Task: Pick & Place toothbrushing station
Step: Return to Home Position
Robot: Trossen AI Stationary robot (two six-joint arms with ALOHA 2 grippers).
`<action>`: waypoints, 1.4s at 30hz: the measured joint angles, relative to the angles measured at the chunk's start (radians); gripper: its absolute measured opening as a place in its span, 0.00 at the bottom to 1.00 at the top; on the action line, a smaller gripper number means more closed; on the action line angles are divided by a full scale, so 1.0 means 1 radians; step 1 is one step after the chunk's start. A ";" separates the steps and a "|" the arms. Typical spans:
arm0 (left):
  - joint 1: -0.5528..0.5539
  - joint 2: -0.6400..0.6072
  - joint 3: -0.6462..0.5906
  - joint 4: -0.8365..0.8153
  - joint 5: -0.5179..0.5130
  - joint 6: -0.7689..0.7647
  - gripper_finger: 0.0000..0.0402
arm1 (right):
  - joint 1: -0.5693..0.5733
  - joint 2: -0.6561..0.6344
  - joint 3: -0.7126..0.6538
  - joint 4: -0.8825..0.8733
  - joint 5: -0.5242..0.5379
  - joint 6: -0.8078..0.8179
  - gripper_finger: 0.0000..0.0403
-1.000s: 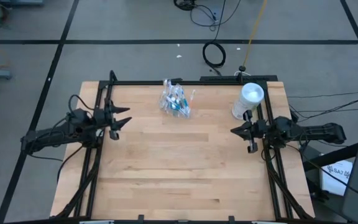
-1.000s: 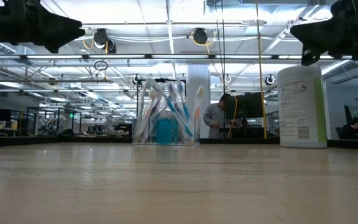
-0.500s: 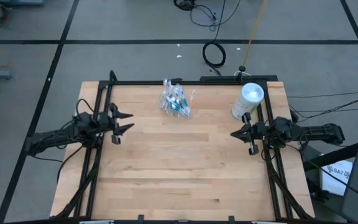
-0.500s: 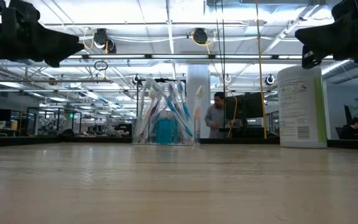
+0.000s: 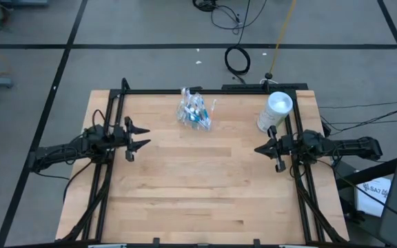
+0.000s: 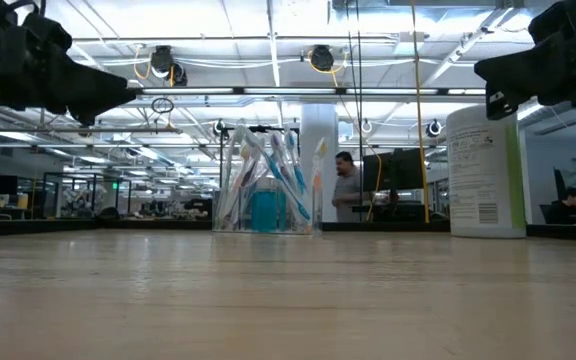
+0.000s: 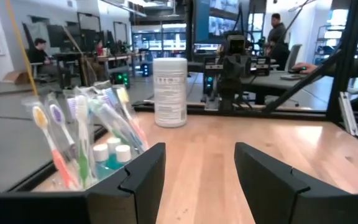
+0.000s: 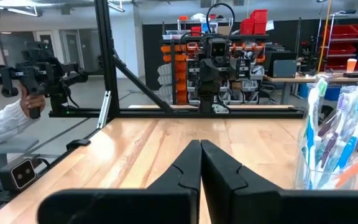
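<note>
A clear holder full of toothbrushes and small blue bottles stands on its base at the table's far edge, near the middle. It also shows in the low view, the left wrist view and the right wrist view. My left gripper is open and empty, above the table near its left edge. My right gripper is shut and empty, above the table near its right edge. Both grippers are well apart from the holder.
A white wipes canister with a green-edged label stands at the table's far right corner, close behind my right gripper. A black frame runs along the table's far edge and sides. A person stands in the room beyond.
My left gripper has moved down, still open. My right gripper has moved down a little. The person in the room behind has walked a little to the left in the low view.
</note>
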State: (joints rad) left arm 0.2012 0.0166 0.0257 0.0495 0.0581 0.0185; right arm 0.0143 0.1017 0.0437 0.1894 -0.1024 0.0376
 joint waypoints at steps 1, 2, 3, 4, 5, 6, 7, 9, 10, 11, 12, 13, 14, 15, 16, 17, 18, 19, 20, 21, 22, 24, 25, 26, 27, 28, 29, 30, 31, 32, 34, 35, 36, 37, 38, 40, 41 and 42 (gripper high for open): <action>0.000 0.000 0.000 -0.002 0.007 0.000 0.50 | 0.000 0.000 0.000 0.000 0.000 0.000 0.00; 0.000 0.000 -0.005 0.009 0.020 0.000 0.50 | 0.000 0.000 0.000 0.000 0.000 0.000 0.00; 0.000 -0.001 -0.011 0.013 0.028 0.001 0.50 | 0.000 0.000 0.000 0.000 0.000 0.000 0.01; 0.000 0.000 -0.011 -0.002 0.029 0.001 0.50 | 0.000 0.000 0.000 0.000 0.000 0.000 0.01; -0.001 0.002 -0.011 -0.010 0.028 0.000 0.50 | 0.000 0.000 0.000 0.000 0.000 0.000 0.01; -0.001 0.001 -0.011 -0.012 0.021 -0.002 0.50 | 0.000 0.000 0.000 0.000 0.000 0.000 0.01; -0.001 0.001 -0.011 -0.011 0.016 -0.002 0.50 | 0.000 0.000 0.000 -0.001 0.000 0.000 0.01; 0.000 0.001 -0.011 -0.020 0.015 -0.007 0.50 | 0.000 0.000 0.000 -0.001 0.000 0.000 0.01; 0.000 0.001 -0.011 -0.025 0.013 -0.013 0.50 | 0.000 0.000 0.000 -0.001 0.000 0.000 0.01; 0.000 0.002 -0.011 -0.026 0.009 -0.019 0.50 | 0.000 0.000 0.000 -0.001 0.000 0.000 0.01; 0.000 0.006 -0.011 -0.027 0.003 -0.021 0.50 | 0.000 0.000 0.000 -0.001 0.000 0.000 0.01; 0.000 0.012 -0.011 -0.029 -0.006 -0.021 0.50 | 0.000 0.000 0.000 0.000 0.000 0.000 0.01; 0.000 0.017 -0.011 -0.029 -0.011 -0.021 0.50 | 0.000 0.000 0.000 0.000 0.000 0.000 0.01; 0.000 0.022 -0.011 -0.029 -0.013 -0.021 0.50 | 0.000 0.000 0.000 0.000 0.000 0.000 0.01; 0.000 0.026 -0.011 -0.029 -0.014 -0.022 0.50 | 0.000 0.000 0.000 0.000 0.000 0.000 0.01; 0.000 0.029 -0.011 -0.029 -0.014 -0.021 0.50 | 0.000 0.000 0.000 0.000 0.000 0.000 0.01; 0.000 0.030 -0.011 -0.029 -0.014 -0.022 0.50 | 0.000 0.000 0.000 0.000 0.000 0.000 0.01; 0.000 0.030 -0.011 -0.029 -0.014 -0.022 0.50 | 0.000 0.000 0.000 0.000 0.000 0.000 0.01; 0.000 0.030 -0.011 -0.029 -0.014 -0.022 0.50 | 0.000 0.000 0.000 0.000 0.000 0.000 0.01; 0.000 0.030 -0.011 -0.029 -0.014 -0.023 0.50 | 0.000 0.000 0.000 0.000 0.000 0.000 0.01; 0.000 0.030 -0.011 -0.029 -0.014 -0.024 0.50 | 0.000 0.000 0.000 0.000 0.000 0.000 0.01; 0.000 0.030 -0.011 -0.029 -0.014 -0.024 0.50 | 0.000 0.000 0.000 0.000 0.000 0.000 0.01; 0.000 0.030 -0.011 -0.030 -0.014 -0.024 0.50 | 0.000 0.000 0.000 0.000 0.000 0.000 0.01; 0.000 0.030 -0.011 -0.030 -0.014 -0.024 0.50 | 0.000 0.000 0.000 0.000 0.000 0.000 0.01; 0.000 0.030 -0.011 -0.030 -0.014 -0.024 0.50 | 0.000 0.000 0.000 0.000 0.000 0.000 0.01; 0.000 0.030 -0.011 -0.030 -0.014 -0.024 0.50 | 0.000 0.000 0.000 0.000 0.000 0.000 0.01; 0.000 0.030 -0.011 -0.030 -0.014 -0.024 0.50 | 0.000 0.000 0.000 0.000 0.000 0.000 0.01; 0.000 0.030 -0.011 -0.030 -0.014 -0.024 0.50 | 0.000 0.000 -0.001 0.000 0.000 0.000 0.01; 0.000 0.030 -0.011 -0.030 -0.014 -0.024 0.50 | 0.000 0.000 -0.001 0.000 0.000 0.000 0.01; 0.000 0.030 -0.011 -0.030 -0.014 -0.024 0.50 | 0.000 0.000 -0.001 0.000 0.000 0.000 0.01; 0.000 0.030 -0.011 -0.031 -0.014 -0.024 0.50 | 0.000 0.000 -0.001 0.000 0.000 0.000 0.01; 0.000 0.030 -0.010 -0.031 -0.014 -0.024 0.50 | 0.000 0.000 -0.001 0.000 0.000 0.000 0.01; 0.000 0.030 -0.010 -0.031 -0.014 -0.024 0.50 | 0.000 0.000 -0.001 0.000 0.000 0.000 0.01; 0.000 0.030 -0.010 -0.031 -0.014 -0.024 0.50 | 0.000 0.000 -0.001 0.000 0.000 0.000 0.01; 0.000 0.030 -0.010 -0.031 -0.014 -0.024 0.50 | 0.000 0.000 -0.001 0.000 0.000 0.000 0.01; 0.000 0.030 -0.010 -0.031 -0.014 -0.023 0.50 | 0.000 0.000 -0.001 0.000 0.000 0.000 0.01; 0.000 0.030 -0.010 -0.031 -0.014 -0.024 0.50 | 0.000 0.000 -0.001 0.000 0.000 0.000 0.01; 0.000 0.030 -0.010 -0.031 -0.014 -0.024 0.50 | 0.000 0.000 -0.001 0.000 0.000 0.000 0.01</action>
State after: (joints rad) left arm 0.2012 0.0463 0.0158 0.0181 0.0440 -0.0050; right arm 0.0143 0.1017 0.0429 0.1894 -0.1020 0.0372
